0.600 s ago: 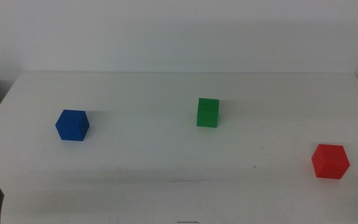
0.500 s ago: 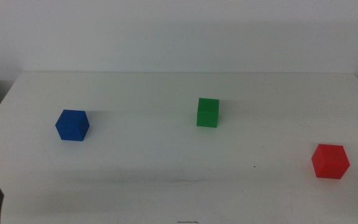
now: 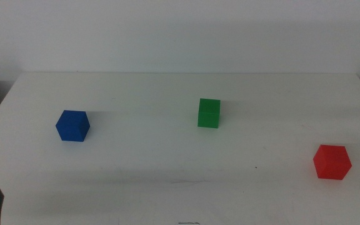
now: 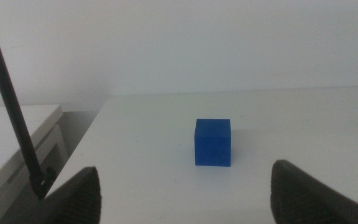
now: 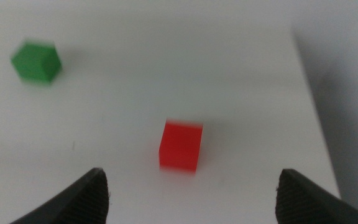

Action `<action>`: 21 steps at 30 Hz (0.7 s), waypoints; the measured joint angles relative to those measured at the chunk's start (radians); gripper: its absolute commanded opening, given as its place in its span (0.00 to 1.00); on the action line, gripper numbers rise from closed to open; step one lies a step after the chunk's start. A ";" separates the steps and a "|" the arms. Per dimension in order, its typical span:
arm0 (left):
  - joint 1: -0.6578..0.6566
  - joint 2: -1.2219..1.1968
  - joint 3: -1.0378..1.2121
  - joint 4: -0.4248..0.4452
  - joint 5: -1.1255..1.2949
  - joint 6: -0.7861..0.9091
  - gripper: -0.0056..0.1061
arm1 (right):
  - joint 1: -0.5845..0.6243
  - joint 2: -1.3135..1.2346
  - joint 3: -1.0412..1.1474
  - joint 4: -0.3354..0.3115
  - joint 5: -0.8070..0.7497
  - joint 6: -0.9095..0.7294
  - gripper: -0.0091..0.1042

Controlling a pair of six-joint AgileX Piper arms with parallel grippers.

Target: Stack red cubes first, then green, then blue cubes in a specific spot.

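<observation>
White table point(image 3: 167, 156) bare but for three cubes, all well apart, none stacked. Left gripper point(image 4: 185, 193) at near-left corner, jaws wide apart, blue cube point(image 3: 72, 125) at left ahead of it. Right gripper point(image 5: 191, 193) jaws wide apart, facing red cube point(image 3: 332, 162) at near right. Green cube point(image 3: 209, 113) centre, farther back.

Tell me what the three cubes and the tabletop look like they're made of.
Red cube, green cube and blue cube: probably solid-coloured plastic or painted wood, matte; flat even colour, sharp edges, no glare. Which of the two can't be told from the look. Tabletop: a smooth white matte surface, perhaps laminate; it shows only soft shadows and no grain.
</observation>
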 measured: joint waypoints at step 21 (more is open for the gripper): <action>0.000 0.000 0.000 0.000 0.000 0.000 0.89 | 0.000 0.632 -0.386 0.151 0.307 0.010 0.73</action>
